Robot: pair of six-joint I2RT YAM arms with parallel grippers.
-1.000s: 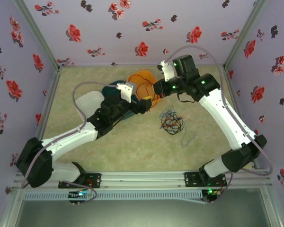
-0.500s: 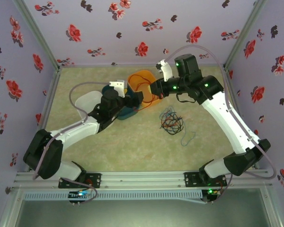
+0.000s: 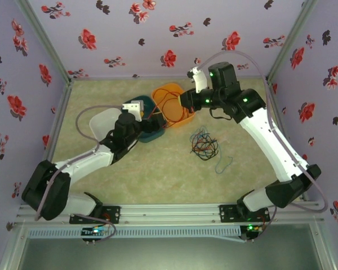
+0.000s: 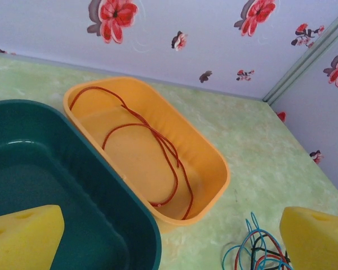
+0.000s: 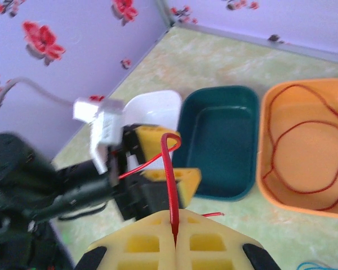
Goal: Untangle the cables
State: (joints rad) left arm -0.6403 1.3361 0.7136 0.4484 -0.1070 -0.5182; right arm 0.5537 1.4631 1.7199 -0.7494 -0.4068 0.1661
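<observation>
Left tool (image 4: 170,239) released, its yellow pads (image 4: 22,236) spread wide above the near rim of the teal bin (image 4: 39,169). Right tool (image 5: 174,241) clenched on a red strand (image 5: 168,185). The strand stands up from between the shut pads, bends over in a small hook and trails down in front of the left tool. We cannot tell whether this strand joins the red cable (image 4: 158,138), which lies in long loops on the floor of the orange bin (image 4: 214,169). Orange bin sits just beside the teal bin, and a white bin (image 3: 100,125) is on the teal bin's other side. Other cables: a knotted bundle (image 3: 204,143) of red, black and blue wires on the green counter (image 3: 158,169), apart from the bins on the right arm's side. One loose blue loop (image 3: 224,165) lies near the bundle, toward the near edge
</observation>
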